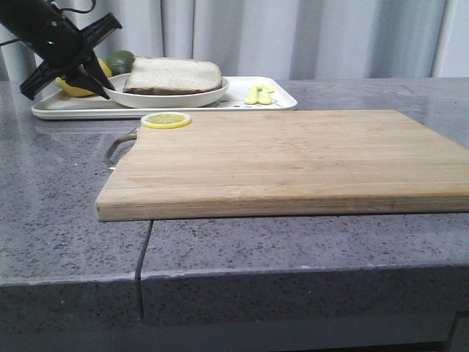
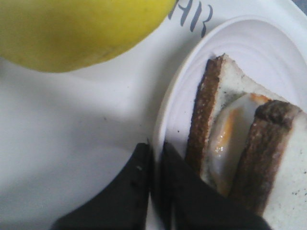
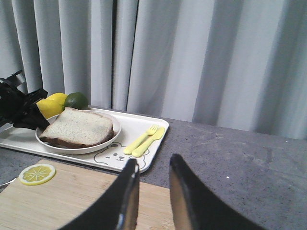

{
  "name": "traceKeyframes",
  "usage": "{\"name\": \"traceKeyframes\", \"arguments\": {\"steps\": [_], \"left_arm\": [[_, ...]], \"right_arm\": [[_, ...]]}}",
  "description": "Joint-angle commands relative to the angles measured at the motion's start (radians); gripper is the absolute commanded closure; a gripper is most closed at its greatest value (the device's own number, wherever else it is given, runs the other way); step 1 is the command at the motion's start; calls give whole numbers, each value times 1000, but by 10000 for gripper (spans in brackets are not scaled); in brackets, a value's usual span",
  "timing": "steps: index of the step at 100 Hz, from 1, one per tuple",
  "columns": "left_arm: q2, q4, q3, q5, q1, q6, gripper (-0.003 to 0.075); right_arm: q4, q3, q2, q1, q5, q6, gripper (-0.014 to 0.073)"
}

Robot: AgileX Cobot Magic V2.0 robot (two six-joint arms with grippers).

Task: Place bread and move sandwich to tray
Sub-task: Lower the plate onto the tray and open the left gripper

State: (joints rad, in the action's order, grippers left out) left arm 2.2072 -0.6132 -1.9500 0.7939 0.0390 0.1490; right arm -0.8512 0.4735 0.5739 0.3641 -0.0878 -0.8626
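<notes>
Sandwich [image 1: 173,75] on tray [image 1: 168,105]; left gripper [image 2: 154,158] tilted down, jaws seemingly pinching plate [image 2: 165,124] rim (right gripper [image 3: 152,167] parted).

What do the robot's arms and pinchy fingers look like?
The left arm is black and chunky, with thin dark cables and one tiny green light. Its left gripper has smooth, black, wedge-shaped fingers. The right gripper has matching glossy black fingers tapering to rounded tips.
</notes>
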Motion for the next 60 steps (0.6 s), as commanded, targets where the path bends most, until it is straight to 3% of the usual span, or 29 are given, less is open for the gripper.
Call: {"name": "traceKeyframes", "arguments": {"steps": [1, 60], "left_arm": [[-71, -48, -38, -47, 9, 20, 740], [-71, -48, -38, -38, 9, 20, 733]], "right_arm": [[1, 30, -1, -4, -59, -7, 407], [1, 30, -1, -4, -61, -7, 407]]}}
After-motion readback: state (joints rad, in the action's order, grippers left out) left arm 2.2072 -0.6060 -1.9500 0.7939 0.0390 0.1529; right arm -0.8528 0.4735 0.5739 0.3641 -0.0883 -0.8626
